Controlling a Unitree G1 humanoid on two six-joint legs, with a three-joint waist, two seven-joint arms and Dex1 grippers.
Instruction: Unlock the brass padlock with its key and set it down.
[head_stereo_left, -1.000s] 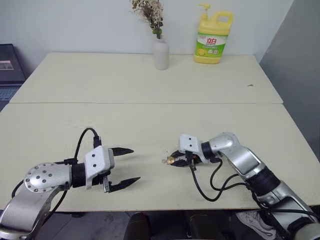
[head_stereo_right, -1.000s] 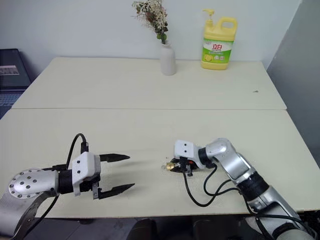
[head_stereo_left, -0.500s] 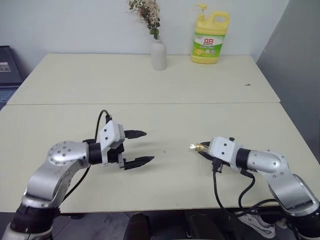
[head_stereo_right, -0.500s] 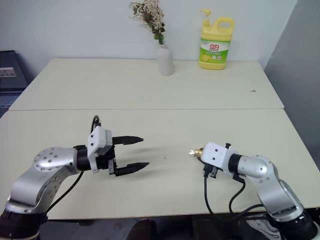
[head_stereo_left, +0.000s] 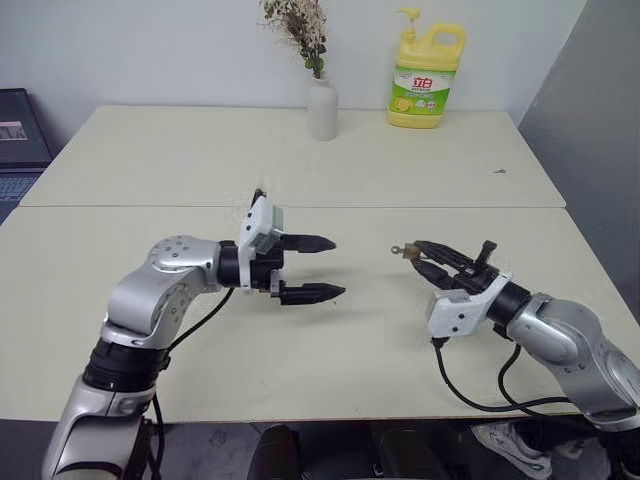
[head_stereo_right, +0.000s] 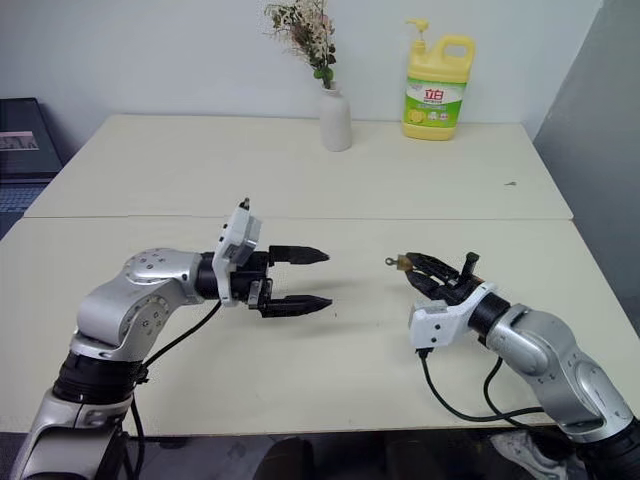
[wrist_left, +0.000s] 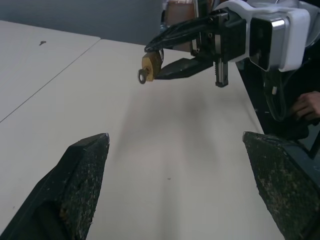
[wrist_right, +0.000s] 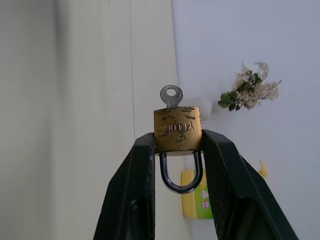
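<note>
Above the table, right gripper (wrist_right: 177, 150) pinches brass padlock (wrist_right: 177, 129).

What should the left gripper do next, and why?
Probably ease the open left gripper toward the key and pinch its head. The right gripper clamps the padlock in the air, shackle closed, with the key already sticking out toward the left fingers.

Even, bright diffuse light. Soft faint shadows on the table (head_stereo_left: 300, 180) under my arms. My left fingertips (wrist_left: 75, 190) blur up close, grainy. No glare.
</note>
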